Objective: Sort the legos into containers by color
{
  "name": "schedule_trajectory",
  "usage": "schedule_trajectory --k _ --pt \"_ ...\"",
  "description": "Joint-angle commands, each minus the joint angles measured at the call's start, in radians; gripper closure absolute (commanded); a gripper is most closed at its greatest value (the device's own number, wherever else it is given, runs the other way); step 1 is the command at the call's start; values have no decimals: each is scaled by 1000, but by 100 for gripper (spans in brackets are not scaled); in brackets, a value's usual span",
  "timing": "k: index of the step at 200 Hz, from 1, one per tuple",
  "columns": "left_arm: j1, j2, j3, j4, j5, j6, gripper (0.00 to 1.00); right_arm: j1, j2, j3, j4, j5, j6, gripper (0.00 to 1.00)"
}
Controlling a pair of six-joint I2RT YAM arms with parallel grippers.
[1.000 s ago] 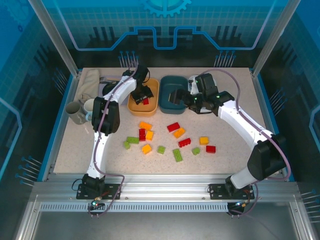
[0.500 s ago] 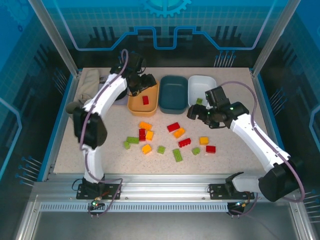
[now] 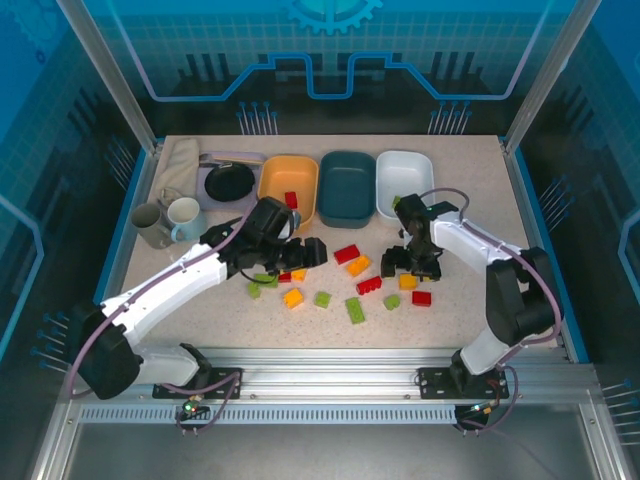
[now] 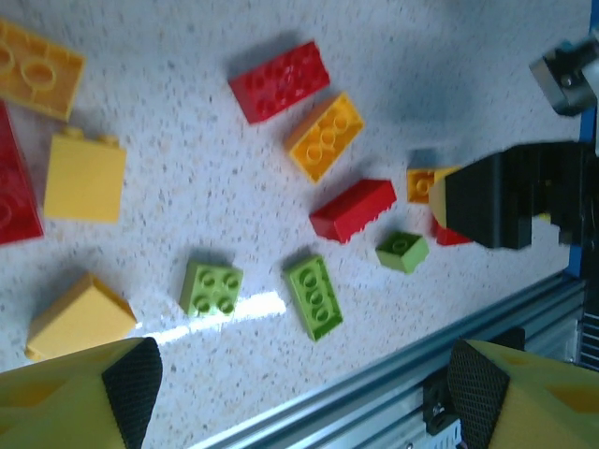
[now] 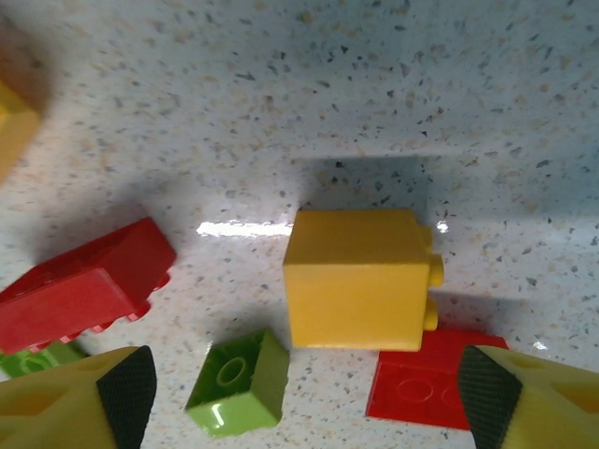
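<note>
In the top view, the legos (image 3: 368,285) are scattered mid-frame, below the 3 containers (image 3: 347,185). In the left wrist view, the left claw (image 4: 304,383) is spread wide, empty. In the right wrist view, the right claw (image 5: 307,388) is likewise spread empty, with a yellow brick (image 5: 356,279) seen at frame centre.

In the left wrist view the picture's left edge cuts a red lego (image 4: 17,201) and an orange-yellow lego (image 4: 33,67), the blurred right gripper (image 4: 487,201) hides part of a small orange lego (image 4: 423,184), and in the right wrist view a green lego (image 5: 37,360) lies mostly hidden behind a long red lego (image 5: 84,285).
</note>
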Motion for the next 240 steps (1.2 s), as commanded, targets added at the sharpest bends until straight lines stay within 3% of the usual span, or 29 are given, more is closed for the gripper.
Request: schedule_trajectory --k 1,60,91,121,171,240 --pt "-9 -55 -27 55 -3 -49 16 -26 38 -4 5 13 -33 18" --pt "-9 -45 2 41 -20 -49 17 -44 120 0 41 26 -41 36" --pt "-9 -56 -3 46 -28 -57 17 -40 109 2 59 47 -30 56" --pt "-7 -59 39 17 -57 -48 17 40 26 46 33 110 -21 67" --pt "112 2 177 5 -56 -63 15 192 63 371 -8 141 47 69" --pt "296 199 388 15 4 2 15 181 545 957 -68 145 40 69"
